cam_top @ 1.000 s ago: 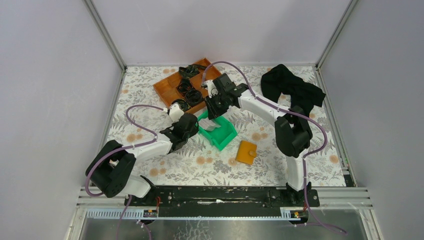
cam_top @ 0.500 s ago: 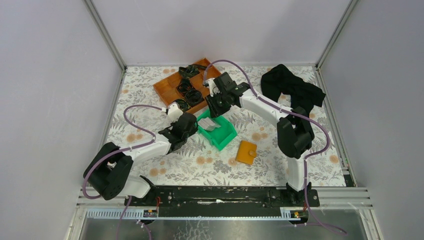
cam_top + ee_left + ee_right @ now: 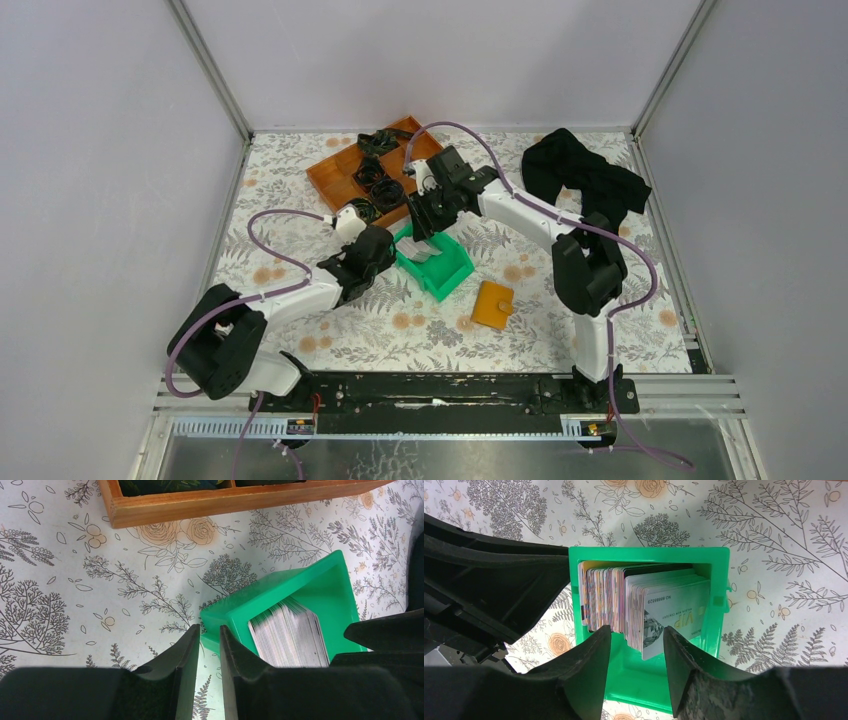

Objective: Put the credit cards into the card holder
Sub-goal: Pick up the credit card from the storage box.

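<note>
Nearest, the wallet lies shut on the table, right of the bin and well apart from it. It has not moved in the last second.

The left gripper is clamped on the bin's left wall, one finger inside and one outside, steadying it.

The cards stand on edge in a packed stack inside the bin. None has been lifted yet.

The right gripper has stayed over the stack, and its jaws have spread. They now stand apart, straddling the front few cards without squeezing them. This looks like the setup for closing on a card and drawing it out.

Farther left sits the tray.
</note>
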